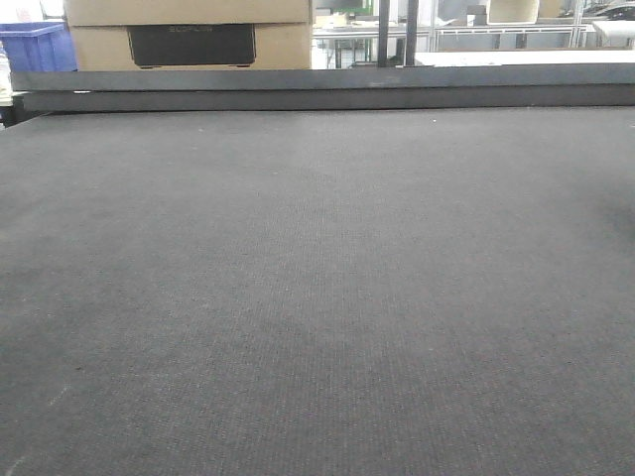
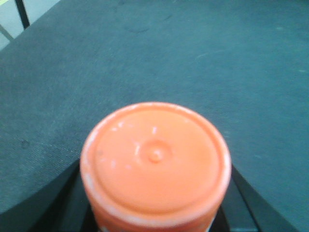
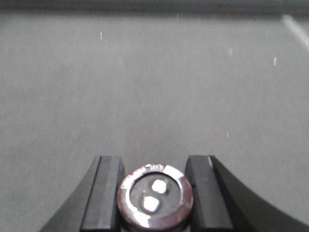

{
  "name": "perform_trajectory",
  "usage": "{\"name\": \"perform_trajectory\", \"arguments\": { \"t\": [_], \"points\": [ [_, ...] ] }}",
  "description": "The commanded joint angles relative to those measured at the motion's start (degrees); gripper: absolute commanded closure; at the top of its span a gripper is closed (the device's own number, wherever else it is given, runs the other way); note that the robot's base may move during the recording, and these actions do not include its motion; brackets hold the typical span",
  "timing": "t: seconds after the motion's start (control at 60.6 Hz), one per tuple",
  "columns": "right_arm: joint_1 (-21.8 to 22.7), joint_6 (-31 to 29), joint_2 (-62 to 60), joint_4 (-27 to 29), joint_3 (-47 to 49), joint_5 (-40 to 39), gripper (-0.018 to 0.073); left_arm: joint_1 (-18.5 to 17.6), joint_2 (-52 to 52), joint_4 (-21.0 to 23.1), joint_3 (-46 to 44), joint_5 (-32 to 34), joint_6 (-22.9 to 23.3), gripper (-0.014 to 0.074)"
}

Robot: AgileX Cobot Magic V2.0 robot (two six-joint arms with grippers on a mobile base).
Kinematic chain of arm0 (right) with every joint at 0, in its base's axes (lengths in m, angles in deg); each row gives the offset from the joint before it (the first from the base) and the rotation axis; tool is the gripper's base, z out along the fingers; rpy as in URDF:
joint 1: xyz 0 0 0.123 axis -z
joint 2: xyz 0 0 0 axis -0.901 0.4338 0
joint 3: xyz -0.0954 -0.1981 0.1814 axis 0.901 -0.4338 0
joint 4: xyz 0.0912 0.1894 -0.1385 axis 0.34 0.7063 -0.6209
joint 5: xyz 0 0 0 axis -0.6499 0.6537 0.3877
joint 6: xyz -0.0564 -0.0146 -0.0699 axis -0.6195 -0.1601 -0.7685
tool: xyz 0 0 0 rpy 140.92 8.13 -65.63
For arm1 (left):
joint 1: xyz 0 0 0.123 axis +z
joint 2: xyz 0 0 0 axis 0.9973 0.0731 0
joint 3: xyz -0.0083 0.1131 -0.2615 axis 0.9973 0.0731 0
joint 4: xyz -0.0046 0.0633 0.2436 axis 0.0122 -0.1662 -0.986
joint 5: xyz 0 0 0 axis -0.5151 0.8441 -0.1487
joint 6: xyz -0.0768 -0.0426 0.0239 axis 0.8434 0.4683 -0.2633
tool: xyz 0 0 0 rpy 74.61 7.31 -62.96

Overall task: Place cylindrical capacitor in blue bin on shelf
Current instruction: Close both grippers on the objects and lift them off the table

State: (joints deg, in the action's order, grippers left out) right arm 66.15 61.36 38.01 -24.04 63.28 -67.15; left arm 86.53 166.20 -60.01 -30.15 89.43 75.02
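The cylindrical capacitor [image 3: 155, 196] shows in the right wrist view. It is a dark brown-black stub with a shiny ring and two pale terminals on its flat end. My right gripper [image 3: 154, 181] is shut on it, with one black finger [image 3: 106, 193] against each side, above the grey mat. My left gripper [image 2: 154, 193] holds a round orange-capped container [image 2: 155, 159], which fills the space between its dark fingers [image 2: 58, 203]. Neither gripper shows in the front view. A blue bin [image 1: 38, 47] stands far back left. The stainless steel shelf is out of view.
A dark grey mat [image 1: 317, 297] covers the wide table in front. A raised dark ledge [image 1: 317, 89] runs along its far edge. A cardboard box [image 1: 189, 35] stands behind it, with pale metal racks [image 1: 496, 35] further back right.
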Motion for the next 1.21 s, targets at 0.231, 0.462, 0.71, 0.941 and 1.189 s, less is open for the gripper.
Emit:
{"name": "perform_trajectory", "arguments": {
  "t": [0.231,0.462,0.71,0.941,1.189],
  "points": [
    [0.2,-0.3,-4.7,-0.4,5.7,13.7,0.0557,-2.9,-17.7,-6.3,-8.0,-28.3,0.2,0.0708],
    [0.2,-0.3,-11.6,-0.4,4.6,20.5,0.0557,-8.3,-27.5,-6.5,-10.4,-39.5,0.0,0.0708],
    [-2.7,-2.3,-18.9,-0.4,4.6,26.1,0.0557,-9.5,-37.0,-6.5,-10.4,-51.0,0.0,0.0708],
    [-6.1,-2.3,-25.8,-0.4,5.0,27.5,0.0557,-9.5,-43.9,-6.5,-10.4,-56.3,0.0,0.0708],
    [-6.4,-2.3,-28.7,1.3,10.2,29.0,0.0557,-9.7,-45.6,-6.5,-10.4,-56.7,0.0,0.0708]
  ]
}}
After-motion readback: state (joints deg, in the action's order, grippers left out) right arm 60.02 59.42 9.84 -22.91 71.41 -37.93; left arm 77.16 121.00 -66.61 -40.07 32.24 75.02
